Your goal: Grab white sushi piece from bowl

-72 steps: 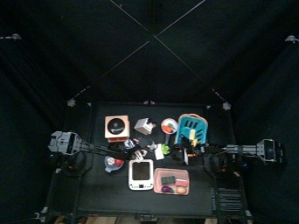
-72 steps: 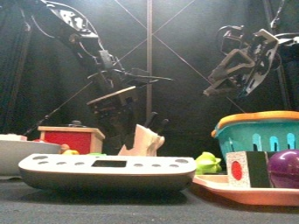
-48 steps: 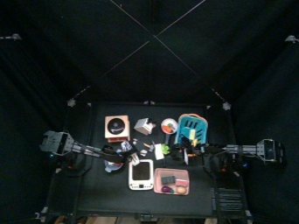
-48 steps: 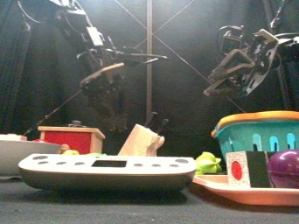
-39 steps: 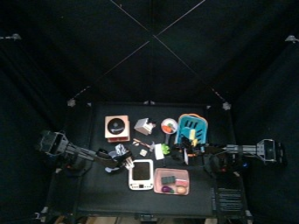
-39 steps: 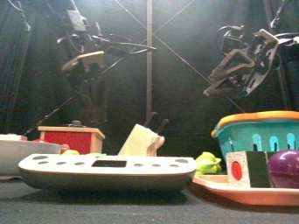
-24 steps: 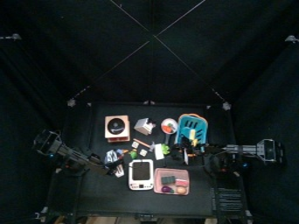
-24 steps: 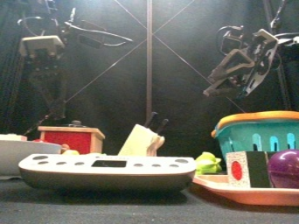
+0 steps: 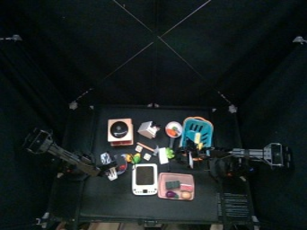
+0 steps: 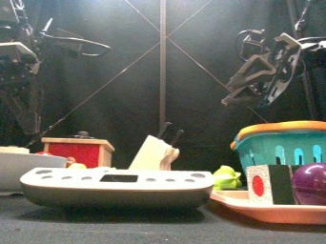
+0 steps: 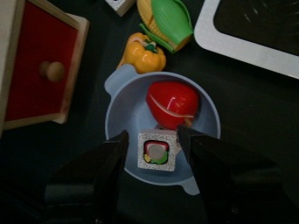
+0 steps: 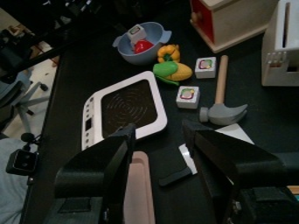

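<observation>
While I'm watching from the remote station, nearest to me along the front edge is the white toy cooktop, with a pink tray (image 10: 261,204) to its right holding a purple ball (image 10: 310,181), and a teal basket (image 10: 295,145) behind that. Off at the left edge sits the blue bowl (image 11: 159,129), and from my left wrist cam I can see the white sushi piece (image 11: 156,150) lying flat in it right beside a red toy (image 11: 176,99), the two just about touching. My left gripper (image 11: 158,156) hangs straight over that bowl with its jaws spread wide, one on each side of the sushi in the view, nothing held. Just past the bowl there's a yellow pepper (image 11: 143,55) and a toy corn cob (image 11: 166,19), and next to them the red wooden box (image 11: 42,63). Farther right, a hammer (image 12: 219,100) lies by the box. My right gripper (image 12: 158,150) is parked up high above the right side of the table, jaws open and empty.
</observation>
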### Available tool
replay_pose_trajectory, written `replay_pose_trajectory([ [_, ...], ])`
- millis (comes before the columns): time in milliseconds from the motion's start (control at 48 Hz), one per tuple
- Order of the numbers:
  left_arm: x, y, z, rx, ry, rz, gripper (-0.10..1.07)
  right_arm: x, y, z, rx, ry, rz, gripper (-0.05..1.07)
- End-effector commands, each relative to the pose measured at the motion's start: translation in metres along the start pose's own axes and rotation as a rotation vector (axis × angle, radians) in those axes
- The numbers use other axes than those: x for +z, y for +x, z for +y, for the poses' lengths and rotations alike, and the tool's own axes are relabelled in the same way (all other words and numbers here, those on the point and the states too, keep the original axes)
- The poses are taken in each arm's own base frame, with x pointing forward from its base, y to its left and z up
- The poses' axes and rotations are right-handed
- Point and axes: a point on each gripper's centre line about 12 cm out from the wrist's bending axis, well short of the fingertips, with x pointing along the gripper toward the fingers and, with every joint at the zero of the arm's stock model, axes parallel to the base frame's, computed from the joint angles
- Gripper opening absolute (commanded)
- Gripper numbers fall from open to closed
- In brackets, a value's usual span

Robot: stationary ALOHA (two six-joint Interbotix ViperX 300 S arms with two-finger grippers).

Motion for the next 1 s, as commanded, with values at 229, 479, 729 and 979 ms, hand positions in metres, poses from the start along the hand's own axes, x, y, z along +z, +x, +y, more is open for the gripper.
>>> replay_pose_trajectory([
  [229,-0.018,0.004,0.003,-0.101,-0.055,-0.022,0.85,0.005,-0.001,0.001,0.002,-0.001,-0.018,0.83],
  [479,-0.023,0.009,0.004,-0.103,-0.058,-0.015,0.85,0.005,-0.001,-0.001,-0.003,0.001,-0.017,0.83],
  [729,-0.026,0.013,0.008,-0.093,-0.062,-0.006,0.85,0.005,0.0,-0.001,-0.003,0.003,-0.017,0.83],
  [979,-0.028,0.019,0.011,-0.11,-0.077,-0.011,0.85,0.005,0.0,-0.001,-0.003,0.003,-0.017,0.83],
])
